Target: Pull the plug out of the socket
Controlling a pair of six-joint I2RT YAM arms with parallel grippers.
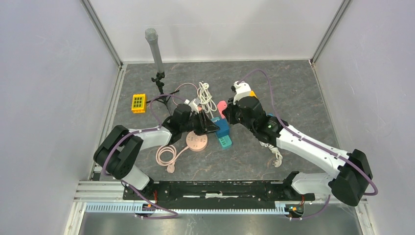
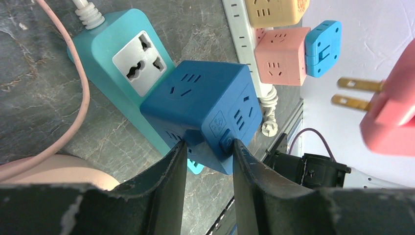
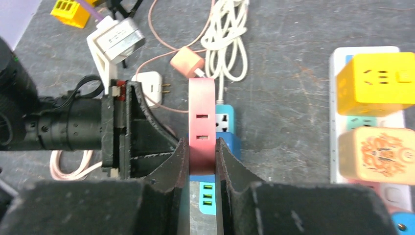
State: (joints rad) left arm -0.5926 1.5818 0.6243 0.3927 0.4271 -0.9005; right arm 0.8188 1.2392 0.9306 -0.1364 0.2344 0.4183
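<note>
The grey tabletop (image 1: 293,88) carries a teal power strip (image 2: 105,46), which lies flat near the middle with its cable leaving at the far end. A blue cube socket (image 2: 205,103) sits plugged into the strip, beside its one uncovered white outlet. The left gripper (image 2: 206,147) reaches in from the strip's left; its fingers (image 2: 171,171) are drawn narrow and press on the cube's lower near edge, one on each side.

The pink plug (image 3: 201,122) is off the strip and up in the air, just above and beyond the blue cube. The right gripper (image 3: 201,147) holds it from the strip's right side, with the fingers (image 3: 178,161) clamped flat against the plug's two broad faces. From the right wrist the plug shows edge-on, its long axis running away from the camera in line with the strip. From the left wrist its two brass prongs (image 2: 359,85) stand bare; they point down toward the table and touch nothing.

To the right of the teal strip lies a white power strip (image 3: 342,54) loaded with yellow, peach and pink cubes. Just left of the teal strip rests a round pink socket (image 1: 197,142) with a looped cord; beyond the teal strip sits a coiled white cable (image 1: 207,98), and further left of that a small yellow block (image 1: 138,103).
</note>
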